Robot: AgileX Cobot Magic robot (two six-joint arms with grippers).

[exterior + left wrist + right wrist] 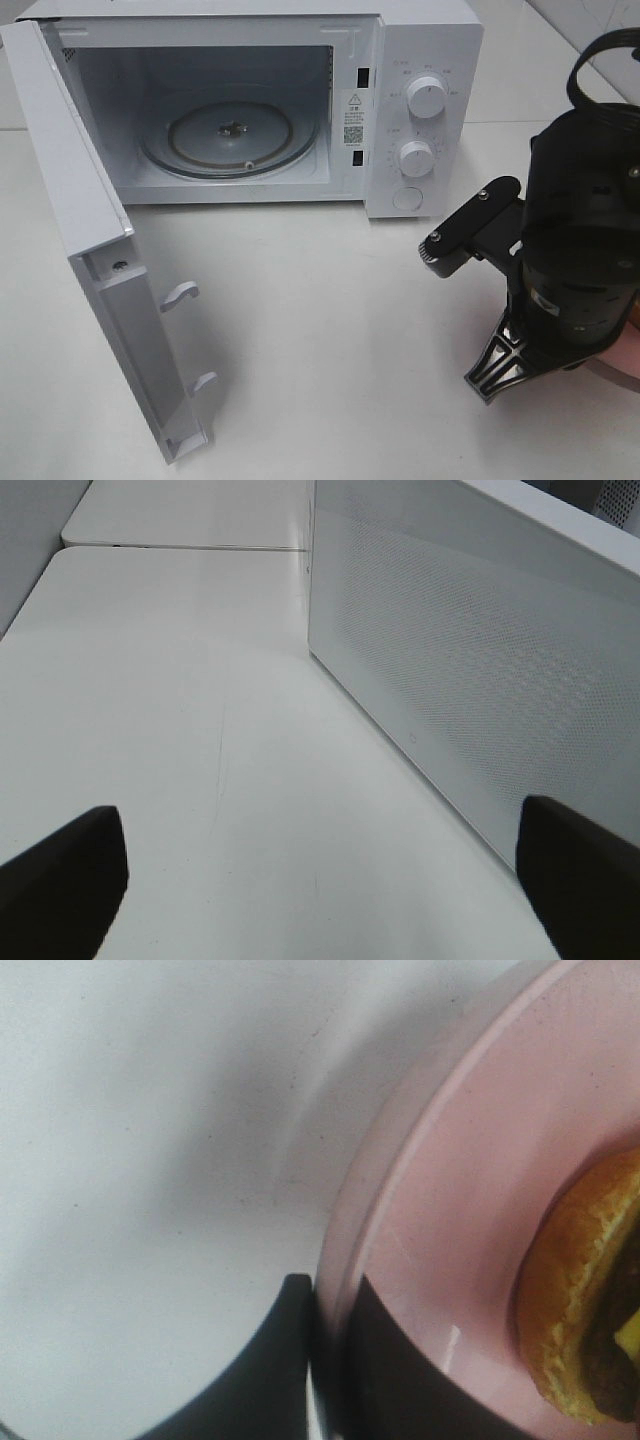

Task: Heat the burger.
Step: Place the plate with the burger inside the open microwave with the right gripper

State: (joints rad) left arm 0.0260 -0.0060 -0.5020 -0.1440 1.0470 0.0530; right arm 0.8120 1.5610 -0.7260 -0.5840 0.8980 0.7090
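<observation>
The burger (585, 1300) shows best in the right wrist view: a golden-brown bun edge with dark patty and a bit of yellow cheese, sitting on the round pink plate (470, 1200). My right gripper (335, 1360) is shut on the plate's rim, one finger on each side. In the high view the black right arm (580, 250) hides most of the burger, and only a pink sliver of the plate (630, 345) and a small brown bit of the bun show at the right edge. My left gripper (320, 900) is open and empty, beside the outer face of the microwave door (470, 680).
The white microwave (430, 40) stands at the back with its door (90, 260) swung wide open to the left. Its glass turntable (230, 135) is bare. Two knobs (427, 97) and a round button are on its right panel. The table is white.
</observation>
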